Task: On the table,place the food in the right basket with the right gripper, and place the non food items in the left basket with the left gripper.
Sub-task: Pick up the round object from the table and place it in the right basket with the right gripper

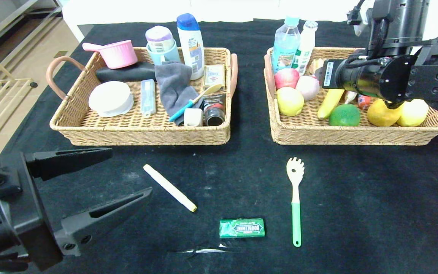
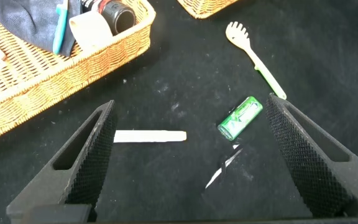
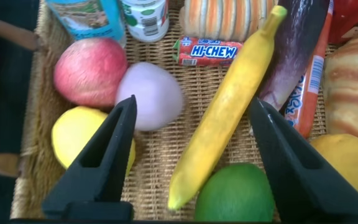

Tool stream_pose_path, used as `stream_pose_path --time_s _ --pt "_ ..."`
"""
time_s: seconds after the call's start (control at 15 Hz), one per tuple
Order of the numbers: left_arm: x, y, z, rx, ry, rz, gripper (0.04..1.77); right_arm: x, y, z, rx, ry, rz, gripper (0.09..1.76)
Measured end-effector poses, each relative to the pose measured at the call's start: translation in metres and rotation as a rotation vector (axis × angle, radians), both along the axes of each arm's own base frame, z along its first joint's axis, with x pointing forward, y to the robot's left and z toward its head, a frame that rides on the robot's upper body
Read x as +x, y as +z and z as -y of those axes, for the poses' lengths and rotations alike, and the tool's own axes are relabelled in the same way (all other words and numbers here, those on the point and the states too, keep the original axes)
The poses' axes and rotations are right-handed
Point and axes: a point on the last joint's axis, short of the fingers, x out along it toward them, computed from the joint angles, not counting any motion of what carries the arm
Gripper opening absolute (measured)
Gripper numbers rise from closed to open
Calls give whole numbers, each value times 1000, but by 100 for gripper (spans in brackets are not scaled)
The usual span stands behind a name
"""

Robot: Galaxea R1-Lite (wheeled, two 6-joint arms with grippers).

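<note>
Desk: a black-covered desk (image 1: 356, 190) carries two woven wicker baskets side by side, with three loose items in front of them.
Left basket: the left wicker basket (image 1: 139, 131) holds non-food things, among them a pink plastic saucepan (image 1: 114, 53), a white shampoo bottle with a blue cap (image 1: 191, 45), a grey folded cloth (image 1: 174, 85) and a white round lidded container (image 1: 111, 99).
Right basket: the right wicker basket (image 1: 352, 135) holds food: a red apple (image 3: 91, 71), a pale pink onion (image 3: 151, 96), a yellow lemon (image 3: 82, 134), a long yellow banana (image 3: 229, 112), a green lime (image 3: 235, 193), a red HI-CHEW candy pack (image 3: 209, 51) and two drink bottles (image 1: 293, 43) at its far edge.
Loose items: a white marker pen (image 1: 169, 187) lies diagonally in front of the left basket; a green gum pack (image 1: 242, 228) lies near the desk's front edge; a spaghetti server with a cream head and green handle (image 1: 295, 199) lies in front of the right basket, just beside the gum.
Left tool: the left tool (image 2: 191, 155) hovers low over the desk's front left with its jaws spread wide and nothing between them; the pen and gum lie ahead of it.
Right tool: the right tool (image 3: 191, 155) hangs over the right basket, jaws apart and holding nothing, the banana and lime in view through the gap.
</note>
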Motion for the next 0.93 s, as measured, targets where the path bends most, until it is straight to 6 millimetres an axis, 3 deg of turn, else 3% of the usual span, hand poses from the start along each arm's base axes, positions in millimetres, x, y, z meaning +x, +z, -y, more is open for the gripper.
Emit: stream_pose_path --time_s 0.33,0.93 --pt "0 -1 0 3 0 -4 172 -38 8 -5 -37 56 -68 151" --pt "3 -4 2 10 0 -15 172 -138 9 -23 -111 256 -319 165"
